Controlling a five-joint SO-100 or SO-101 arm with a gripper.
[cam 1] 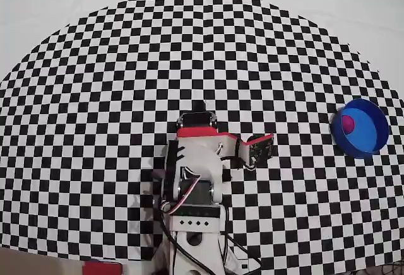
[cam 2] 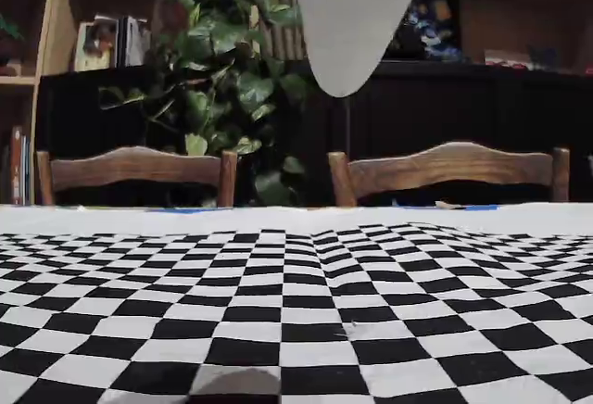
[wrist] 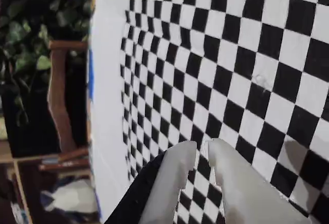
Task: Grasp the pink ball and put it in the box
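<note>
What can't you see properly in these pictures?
- Pink ball: overhead view only, small, low against the box wall, so whether it rests on the floor is unclear.
- Hand: wrist view, fingers nearly together with nothing between them; bottom edge cuts them off.
- Fixed view: ball and box out of frame; a grey shape cut off at top.

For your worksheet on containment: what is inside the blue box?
The pink ball sits inside the box, near its left wall in the overhead view. The floor beneath the ball is hidden.

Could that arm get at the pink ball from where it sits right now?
Probably, though it looks like a stretch. The pink ball lies inside the blue box, open from above, with only bare checkered cloth between. The tool is folded back near the base.
</note>
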